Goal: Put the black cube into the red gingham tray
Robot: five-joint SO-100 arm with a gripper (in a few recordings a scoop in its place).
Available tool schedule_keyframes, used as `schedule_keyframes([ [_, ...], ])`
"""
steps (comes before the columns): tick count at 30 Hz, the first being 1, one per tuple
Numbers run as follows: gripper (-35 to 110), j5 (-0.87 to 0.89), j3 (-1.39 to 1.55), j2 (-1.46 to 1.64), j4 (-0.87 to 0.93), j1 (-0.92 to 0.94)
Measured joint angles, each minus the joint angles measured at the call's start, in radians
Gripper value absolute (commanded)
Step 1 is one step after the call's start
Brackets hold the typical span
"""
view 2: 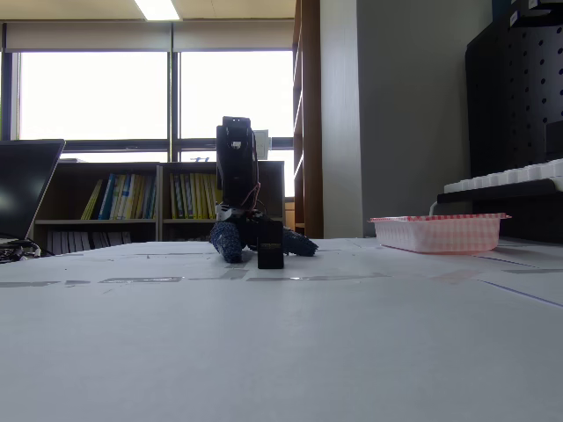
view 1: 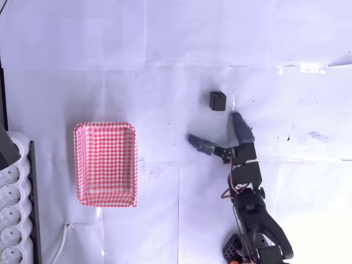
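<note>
Near the middle of the white table [view 1: 165, 44], the gripper [view 1: 217, 132] spreads wide just short of the black cube [view 1: 218, 101], poised to grasp it for the red gingham tray [view 1: 104, 164] toward the left edge.

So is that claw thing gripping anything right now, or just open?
Gripper: open, fingers spread wide, holding nothing; the small matte black cube sits on the table just beyond its fingertips.
</note>
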Motion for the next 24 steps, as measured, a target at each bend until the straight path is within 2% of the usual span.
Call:
schedule_keyframes([
  [17,57,-0.011,0.316,0.189,0.002,-0.015],
  [24,57,-0.026,0.387,0.199,0.087,-0.008],
])
